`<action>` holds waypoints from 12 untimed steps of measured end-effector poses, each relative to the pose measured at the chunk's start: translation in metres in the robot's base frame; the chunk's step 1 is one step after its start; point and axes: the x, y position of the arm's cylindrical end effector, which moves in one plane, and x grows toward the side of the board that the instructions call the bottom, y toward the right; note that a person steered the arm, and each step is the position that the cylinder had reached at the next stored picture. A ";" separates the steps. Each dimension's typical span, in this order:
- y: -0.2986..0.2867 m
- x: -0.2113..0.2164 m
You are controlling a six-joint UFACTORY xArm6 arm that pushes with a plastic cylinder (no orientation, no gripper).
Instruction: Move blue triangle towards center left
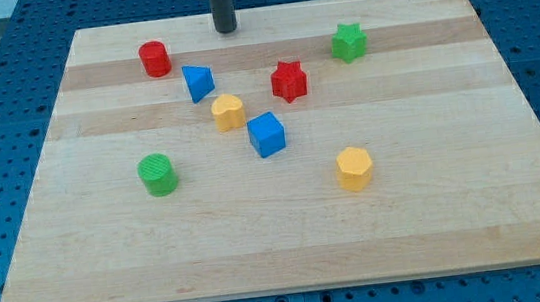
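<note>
The blue triangle (198,81) lies on the wooden board (289,239) in the upper left part of the view. My tip (226,29) rests near the board's top edge, above and slightly right of the blue triangle, apart from it. A red cylinder (154,59) stands just up-left of the triangle. A yellow heart-shaped block (228,111) lies just down-right of it.
A blue cube (267,134) sits below the yellow heart. A red star (289,80) and a green star (348,42) lie to the right. A green cylinder (158,174) stands at the left centre. A yellow hexagon (354,168) lies lower right.
</note>
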 end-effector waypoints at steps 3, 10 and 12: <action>0.000 0.000; 0.007 0.032; 0.007 0.062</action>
